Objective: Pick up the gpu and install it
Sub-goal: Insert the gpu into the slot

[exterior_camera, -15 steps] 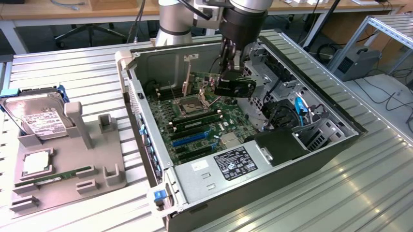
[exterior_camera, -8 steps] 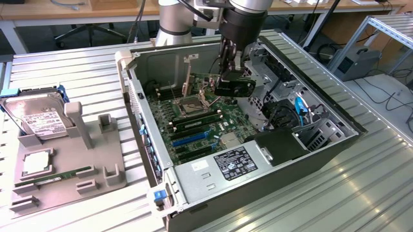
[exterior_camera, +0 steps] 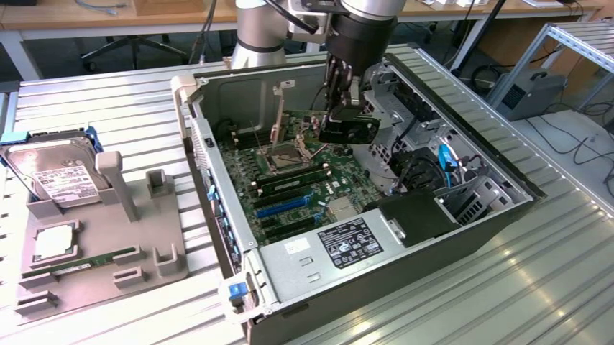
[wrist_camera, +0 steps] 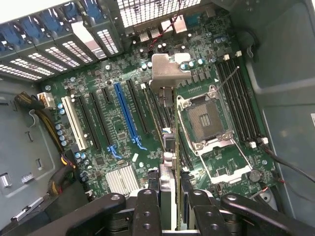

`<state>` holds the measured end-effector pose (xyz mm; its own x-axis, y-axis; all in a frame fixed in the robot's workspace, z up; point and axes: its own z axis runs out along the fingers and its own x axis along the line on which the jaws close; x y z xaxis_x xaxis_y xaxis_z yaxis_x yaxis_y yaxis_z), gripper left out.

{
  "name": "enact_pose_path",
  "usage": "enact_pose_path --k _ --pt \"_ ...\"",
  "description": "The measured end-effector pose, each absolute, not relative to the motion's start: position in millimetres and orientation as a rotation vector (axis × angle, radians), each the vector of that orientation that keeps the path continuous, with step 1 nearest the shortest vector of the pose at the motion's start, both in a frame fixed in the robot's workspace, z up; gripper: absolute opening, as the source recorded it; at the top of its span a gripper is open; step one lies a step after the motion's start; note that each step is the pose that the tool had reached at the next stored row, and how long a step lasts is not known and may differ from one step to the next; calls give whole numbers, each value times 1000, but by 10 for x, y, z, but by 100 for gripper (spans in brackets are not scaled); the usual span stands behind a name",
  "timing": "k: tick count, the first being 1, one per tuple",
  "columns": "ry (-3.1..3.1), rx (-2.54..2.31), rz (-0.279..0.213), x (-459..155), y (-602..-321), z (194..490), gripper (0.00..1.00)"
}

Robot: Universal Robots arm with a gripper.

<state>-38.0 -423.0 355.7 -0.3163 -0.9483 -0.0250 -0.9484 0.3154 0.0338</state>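
My gripper (wrist_camera: 170,209) is shut on the gpu (wrist_camera: 168,147), which I see edge-on between the black fingers (wrist_camera: 147,211). Its silver bracket (wrist_camera: 170,73) points away from me towards the case's rear slot covers. In the exterior view the gripper (exterior_camera: 344,118) hangs inside the open computer case (exterior_camera: 403,259), above the motherboard (exterior_camera: 287,190), with the gpu (exterior_camera: 309,115) reaching towards the exterior view's left. The card hovers over the black slots between the blue slot (wrist_camera: 125,115) and the open processor socket (wrist_camera: 204,118). It is clear of the board.
A grey fixture (exterior_camera: 125,215) at the exterior view's left holds a hard drive (exterior_camera: 57,176), a processor (exterior_camera: 53,244) and a memory stick (exterior_camera: 82,262). Inside the case are drive cages (exterior_camera: 403,115), a black duct (exterior_camera: 413,212) and the labelled power supply (exterior_camera: 350,244).
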Motion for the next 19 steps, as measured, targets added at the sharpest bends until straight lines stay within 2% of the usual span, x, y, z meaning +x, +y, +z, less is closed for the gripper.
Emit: enact_pose_path --k 19 --pt "2526 -1867 66 -380 -4231 3552 27"
